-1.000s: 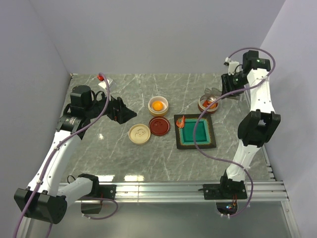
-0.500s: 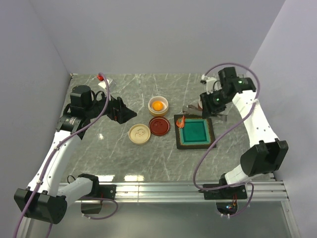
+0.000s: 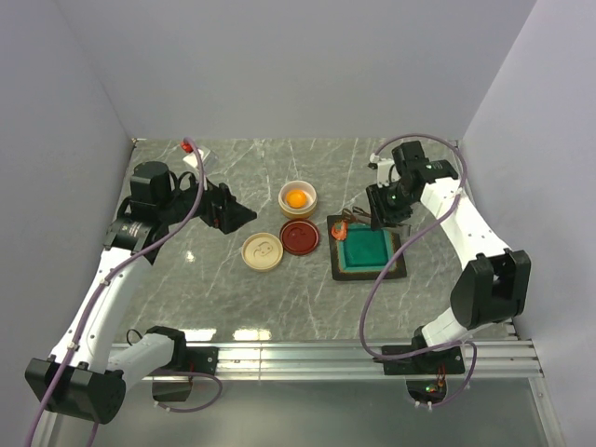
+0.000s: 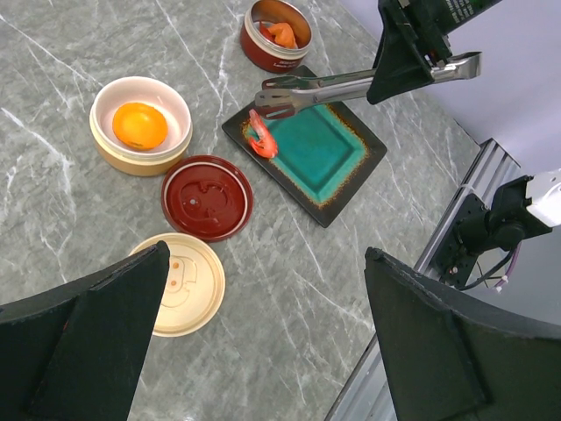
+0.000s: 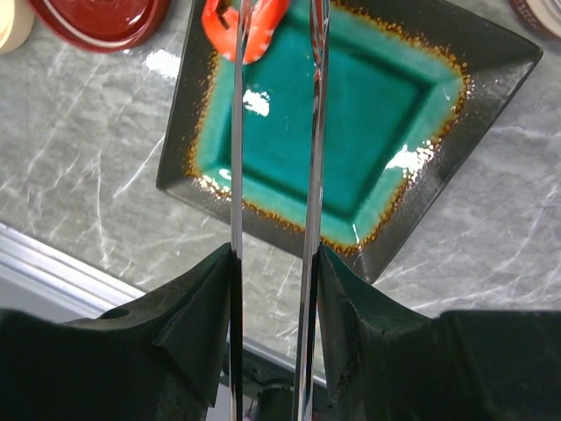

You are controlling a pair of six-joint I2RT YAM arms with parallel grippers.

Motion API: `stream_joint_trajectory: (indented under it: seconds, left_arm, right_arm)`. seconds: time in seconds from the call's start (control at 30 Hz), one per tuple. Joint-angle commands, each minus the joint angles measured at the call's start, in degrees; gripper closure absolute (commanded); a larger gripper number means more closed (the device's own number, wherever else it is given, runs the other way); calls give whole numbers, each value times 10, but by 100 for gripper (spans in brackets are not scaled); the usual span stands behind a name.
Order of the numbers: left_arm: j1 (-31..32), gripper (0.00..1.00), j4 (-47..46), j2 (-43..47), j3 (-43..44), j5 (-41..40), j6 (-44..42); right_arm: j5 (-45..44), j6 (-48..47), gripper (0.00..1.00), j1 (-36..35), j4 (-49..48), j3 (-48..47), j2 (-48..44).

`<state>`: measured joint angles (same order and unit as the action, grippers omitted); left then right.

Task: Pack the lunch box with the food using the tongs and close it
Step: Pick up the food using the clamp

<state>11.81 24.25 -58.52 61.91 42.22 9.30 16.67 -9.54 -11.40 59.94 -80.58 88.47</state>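
Note:
My right gripper (image 5: 276, 263) (image 3: 385, 209) is shut on the silver tongs (image 5: 315, 132) (image 4: 326, 85), whose arms stand apart. Their tips hang over a red-orange shrimp piece (image 5: 260, 24) (image 4: 260, 137) lying on the teal tray's (image 5: 351, 114) (image 3: 368, 250) far left corner. A round orange piece (image 4: 140, 124) sits in the cream lunch box bowl (image 4: 105, 151) (image 3: 297, 197). The red lunch box tin (image 4: 263, 53) holds another shrimp piece (image 4: 282, 33). My left gripper (image 4: 265, 254) (image 3: 244, 216) is open and empty, high over the table's left side.
A dark red lid (image 4: 207, 197) (image 3: 300, 237) and a cream lid (image 4: 180, 282) (image 3: 262, 251) lie flat left of the tray. A small red thing (image 3: 190, 144) sits at the back left corner. Grey walls enclose three sides, and a metal rail (image 3: 307, 354) runs along the front.
My right arm swung from the red tin at the back right down and left, carrying the tongs over the tray to the shrimp piece. The left arm stayed still.

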Motion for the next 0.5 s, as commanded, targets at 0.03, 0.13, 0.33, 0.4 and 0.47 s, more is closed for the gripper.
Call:
stream_joint_trajectory:
  seconds: [0.03,0.13,0.33,0.4,0.47]
  left_arm:
    - [-2,1,-25,10,-6,6,1]
    - [-3,1,-26,10,-7,6,3]
    - [-3,1,-30,10,-10,8,4]
    - [-3,1,-29,10,-10,8,5]
    - [-2,1,-28,9,-10,8,4]
  right_arm:
    - [-15,17,53,-6,-43,9,5]
    - [-15,20,53,-11,-46,14,11]
    - [-17,24,53,-23,-53,21,15]
    - [-17,26,53,-28,-54,24,15]
    - [-19,25,53,-31,-56,31,16]
